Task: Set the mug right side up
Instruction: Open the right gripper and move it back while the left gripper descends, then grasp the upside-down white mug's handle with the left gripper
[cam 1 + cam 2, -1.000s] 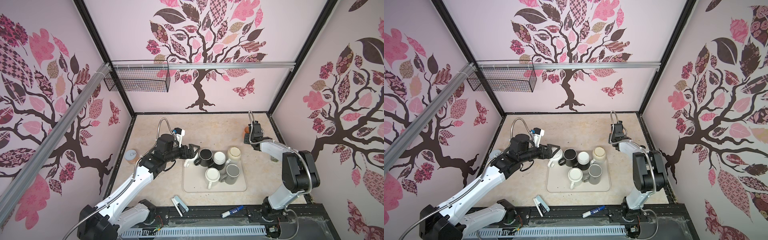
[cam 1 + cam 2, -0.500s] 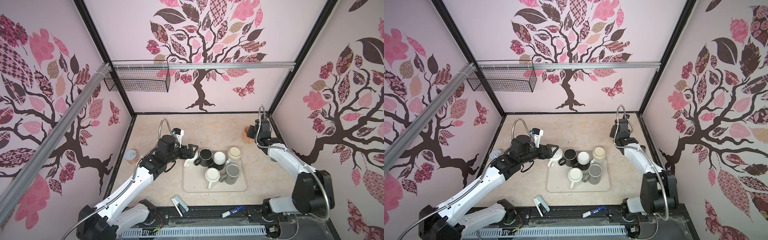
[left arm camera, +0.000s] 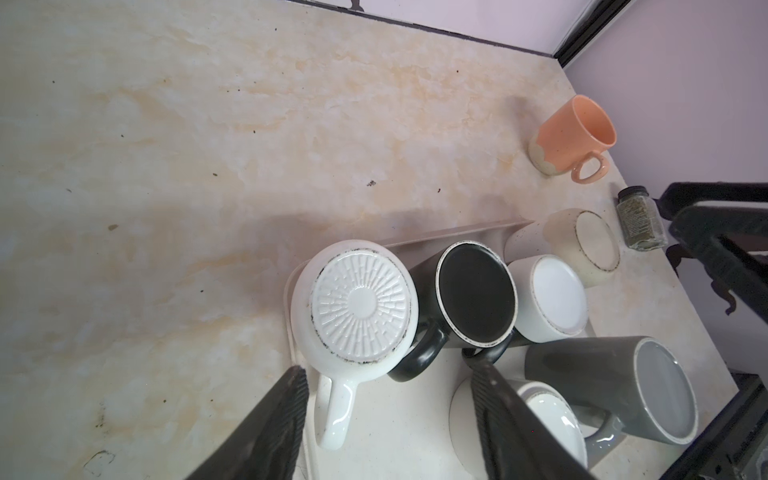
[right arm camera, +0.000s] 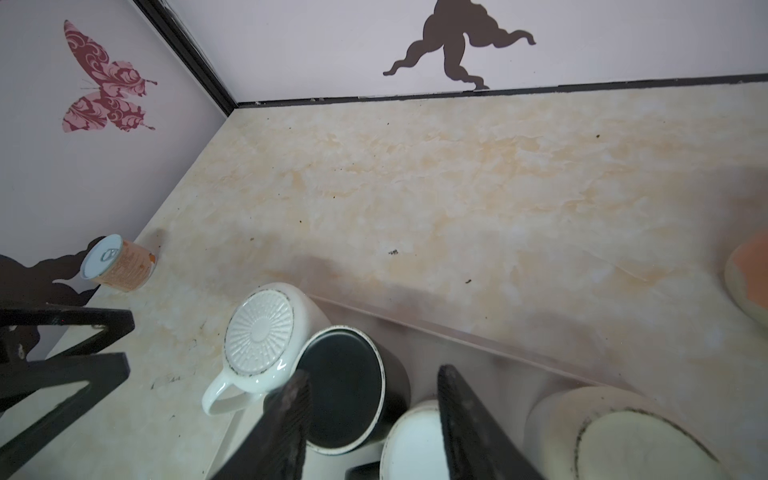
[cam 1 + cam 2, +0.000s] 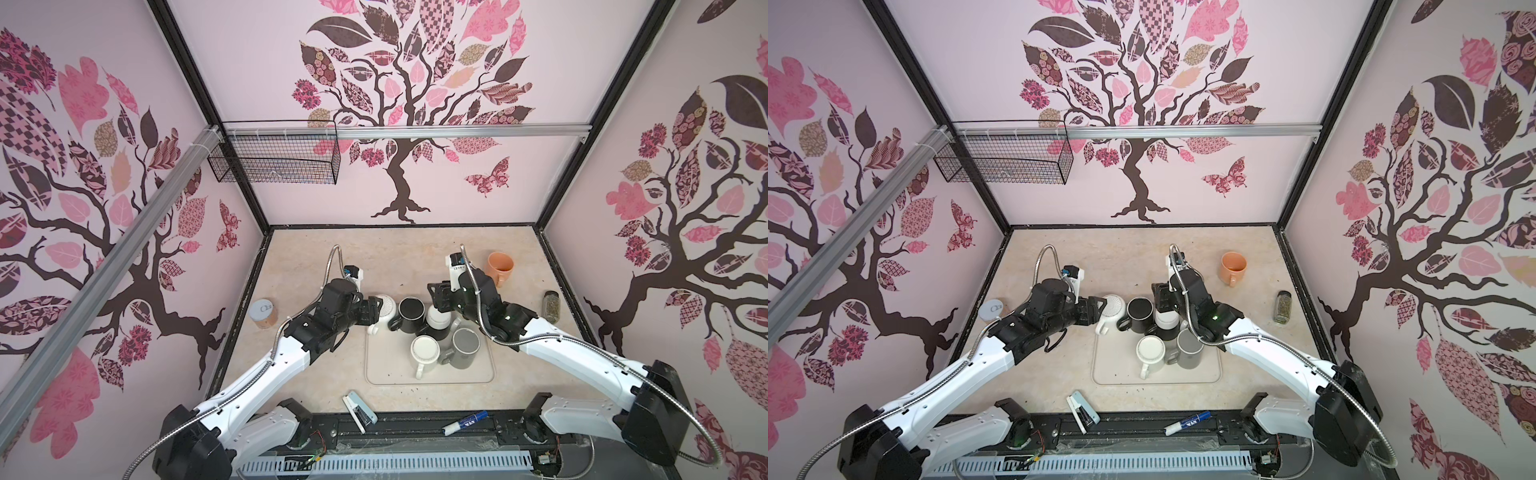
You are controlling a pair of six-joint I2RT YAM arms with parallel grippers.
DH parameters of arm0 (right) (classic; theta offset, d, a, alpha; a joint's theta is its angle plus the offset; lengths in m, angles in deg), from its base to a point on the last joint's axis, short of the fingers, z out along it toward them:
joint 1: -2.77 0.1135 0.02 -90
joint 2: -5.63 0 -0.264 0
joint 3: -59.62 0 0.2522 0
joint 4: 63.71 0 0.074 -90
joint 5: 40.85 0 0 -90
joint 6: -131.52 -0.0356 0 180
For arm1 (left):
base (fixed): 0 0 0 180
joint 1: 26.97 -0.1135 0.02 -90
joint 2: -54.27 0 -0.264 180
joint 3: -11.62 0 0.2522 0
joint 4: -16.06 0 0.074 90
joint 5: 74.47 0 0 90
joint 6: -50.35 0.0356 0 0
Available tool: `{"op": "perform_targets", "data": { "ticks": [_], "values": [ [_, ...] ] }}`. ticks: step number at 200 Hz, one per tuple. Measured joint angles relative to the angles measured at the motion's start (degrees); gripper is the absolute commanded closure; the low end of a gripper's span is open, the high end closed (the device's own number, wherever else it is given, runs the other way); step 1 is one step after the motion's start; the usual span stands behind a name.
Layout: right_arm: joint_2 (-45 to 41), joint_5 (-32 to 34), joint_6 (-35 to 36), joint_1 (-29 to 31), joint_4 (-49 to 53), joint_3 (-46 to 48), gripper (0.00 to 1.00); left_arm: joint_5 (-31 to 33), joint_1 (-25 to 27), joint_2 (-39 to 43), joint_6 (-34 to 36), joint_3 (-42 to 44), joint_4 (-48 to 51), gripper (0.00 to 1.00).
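- The ribbed mug (image 3: 359, 309) stands base-up at the far-left corner of the tray (image 5: 432, 383). The tray lies on the table (image 5: 395, 257) near the middle of its near edge.
- The mug's long axis is upright with the mouth down. Its handle (image 3: 334, 411) sticks out toward the table's near-left, on the left arm's side.
- The left pincer (image 3: 385, 369) is just beside this mug on its left. Its fingers are spread, and in the left wrist view the handle lies in the gap, close to one finger. Nothing is clamped.
- The right pincer (image 4: 372, 372) also gapes and holds nothing. It hangs over the seam between the black mug (image 5: 411, 309) and the white mug (image 5: 438, 318), both base-up next to the ribbed one.
- The left arm is plainly nearer the ribbed mug, so I judge that mug to be its target. The right arm looks set on one of its neighbours.
- The coming move turns on the handle: it points back at the left pincer, so closing there would catch it. The mug must then be lifted off the tray before it is rolled over.
- The black mug touches the ribbed mug's right side, so a tilt that way could knock it.
- An orange mug (image 5: 500, 266) stands mouth-up near the table's far-right corner.
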Motion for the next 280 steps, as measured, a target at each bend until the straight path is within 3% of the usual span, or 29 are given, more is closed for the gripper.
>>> {"op": "perform_targets", "data": {
  "ticks": [104,182,229,280],
  "values": [
    [-4.1,-4.7,-1.0,-0.1,2.6,4.1,0.5,0.4,0.3,-8.7,0.9,1.3,-1.2,0.46],
    [-4.1,-4.7,-1.0,-0.1,2.6,4.1,0.49,0.5,1.5,-8.4,0.9,1.3,2.1,0.46],
    [-4.1,-4.7,-1.0,-0.1,2.5,4.1,0.49,-0.2,1.5,-9.2,0.9,1.3,2.0,0.58],
    [-4.1,-4.7,-1.0,-0.1,2.0,5.4,0.49,-0.4,1.5,-11.5,1.0,1.3,1.9,0.59]
  ]
}}
